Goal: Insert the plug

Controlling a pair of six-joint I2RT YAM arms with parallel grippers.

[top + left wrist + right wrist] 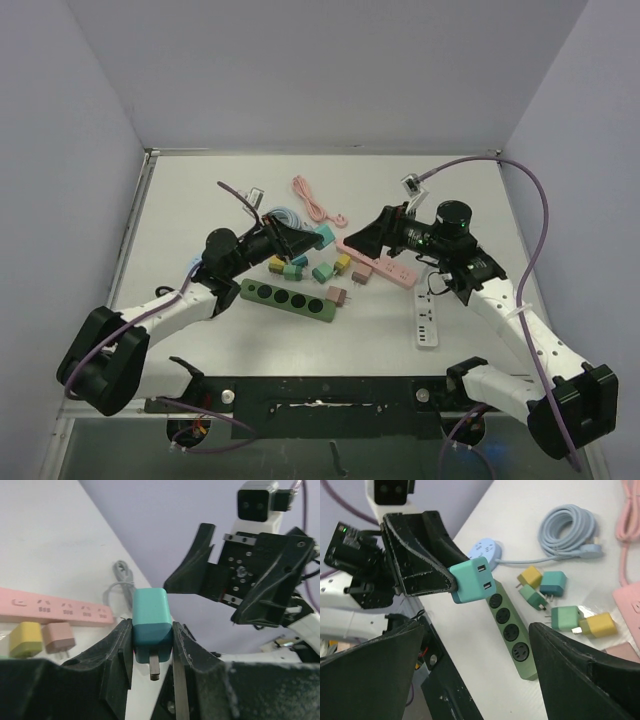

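Note:
My left gripper (152,645) is shut on a teal plug (150,617), prongs pointing back toward the wrist. In the top view the left gripper (300,238) holds the teal plug (322,235) above the table, behind the dark green power strip (290,300). My right gripper (362,238) is open and empty, close to the plug and facing it, over the left end of the pink power strip (378,263). The right wrist view shows the plug (472,580) with its two USB ports, above the green strip (510,632).
Several loose plugs, yellow (530,576), teal (552,584), green (565,617), lie near the green strip. A white power strip (428,322) lies at the right. A blue coiled cable (570,530) and a pink cable (315,203) lie at the back.

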